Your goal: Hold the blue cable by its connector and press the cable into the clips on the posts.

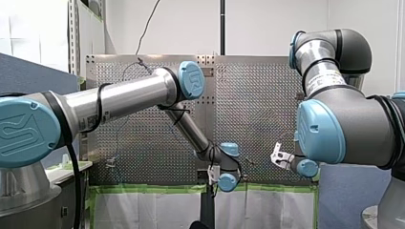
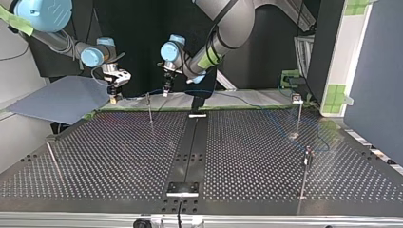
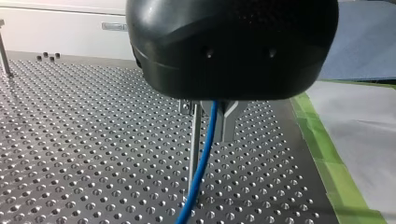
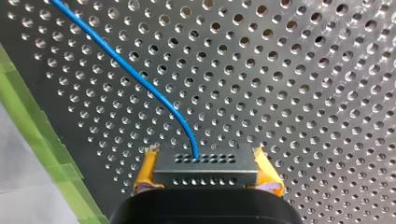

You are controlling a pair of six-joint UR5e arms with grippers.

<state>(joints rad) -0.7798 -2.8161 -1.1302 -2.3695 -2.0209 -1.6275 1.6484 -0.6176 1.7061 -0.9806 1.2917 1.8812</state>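
Observation:
The grey connector (image 4: 205, 169) sits between the yellow pads (image 4: 145, 175) of my right gripper (image 4: 205, 171), which is shut on it. The blue cable (image 4: 135, 77) leaves the connector and runs out over the perforated plate. In the top view my right gripper (image 2: 114, 90) hangs at the far left edge of the table, with my left gripper (image 2: 165, 89) a short way to its right. The blue cable (image 2: 237, 95) passes a thin post (image 2: 149, 109) between them. My left gripper (image 3: 211, 126) is shut on the blue cable (image 3: 198, 177), right beside a thin post (image 3: 193, 149).
More posts stand at the top view's right: one with a clip (image 2: 297, 99) on top, and a nearer one (image 2: 306, 166) where the cable loops. A thin rod (image 2: 53, 159) leans at the left. A blue-grey sheet (image 2: 62, 97) and green tape (image 3: 327, 158) border the plate.

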